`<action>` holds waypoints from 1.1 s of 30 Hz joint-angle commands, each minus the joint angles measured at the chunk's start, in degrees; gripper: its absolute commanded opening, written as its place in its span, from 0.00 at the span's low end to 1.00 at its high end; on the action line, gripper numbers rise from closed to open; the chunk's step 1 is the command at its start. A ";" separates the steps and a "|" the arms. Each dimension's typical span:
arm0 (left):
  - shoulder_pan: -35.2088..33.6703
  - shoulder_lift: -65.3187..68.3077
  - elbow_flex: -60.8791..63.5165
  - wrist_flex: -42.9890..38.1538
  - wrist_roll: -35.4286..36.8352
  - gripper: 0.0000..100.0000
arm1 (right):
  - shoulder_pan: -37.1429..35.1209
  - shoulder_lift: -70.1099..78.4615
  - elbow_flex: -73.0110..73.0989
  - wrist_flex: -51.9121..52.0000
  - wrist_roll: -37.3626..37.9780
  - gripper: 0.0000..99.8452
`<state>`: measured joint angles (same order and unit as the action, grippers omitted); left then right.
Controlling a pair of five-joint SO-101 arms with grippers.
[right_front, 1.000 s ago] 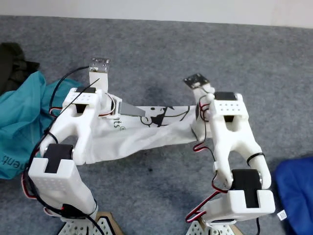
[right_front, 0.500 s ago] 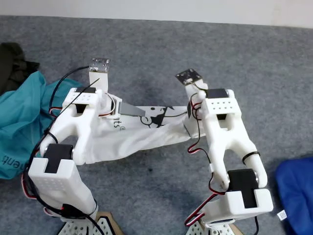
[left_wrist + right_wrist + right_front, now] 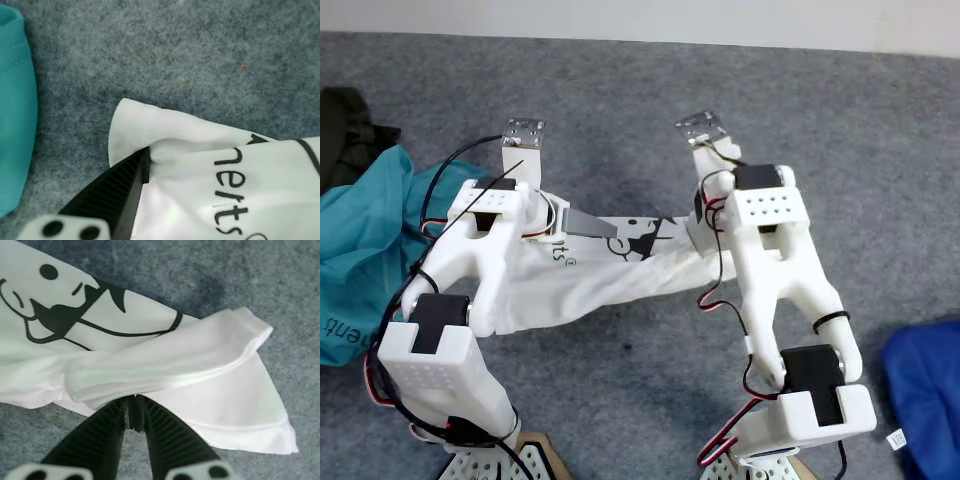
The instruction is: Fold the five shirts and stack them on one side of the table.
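Your right fingers (image 3: 100, 432) clamped the one white shirt's (image 3: 610, 275) one end, and a left finger rested on the other. One teal shirt (image 3: 360, 250) and one blue shirt (image 3: 925, 390) lay aside.

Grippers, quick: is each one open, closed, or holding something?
Left gripper: open, one finger resting on the white shirt.
Right gripper: closed on a fold of the white shirt.

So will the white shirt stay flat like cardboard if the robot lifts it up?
Probably not. The white shirt looks bunched and creased, so it is likely floppy. It folds over itself at the right end effector, so it seems thin and light. It puckers where the left end effector pinches it, so it probably holds without slipping.
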<state>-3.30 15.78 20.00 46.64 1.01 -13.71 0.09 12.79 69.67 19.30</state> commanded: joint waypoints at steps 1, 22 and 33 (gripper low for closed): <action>0.13 -0.75 0.13 -1.23 -0.18 0.60 | -1.63 -1.63 -2.77 0.22 -0.62 0.01; 0.13 -0.75 0.13 -1.23 -0.18 0.60 | -8.22 -1.19 2.07 -7.60 -2.90 0.01; 0.13 -0.75 0.13 -1.23 -0.18 0.60 | -0.31 -8.92 10.77 -5.32 1.85 0.01</action>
<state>-3.30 15.78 20.00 46.64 1.01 -17.76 -2.37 22.11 65.89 20.18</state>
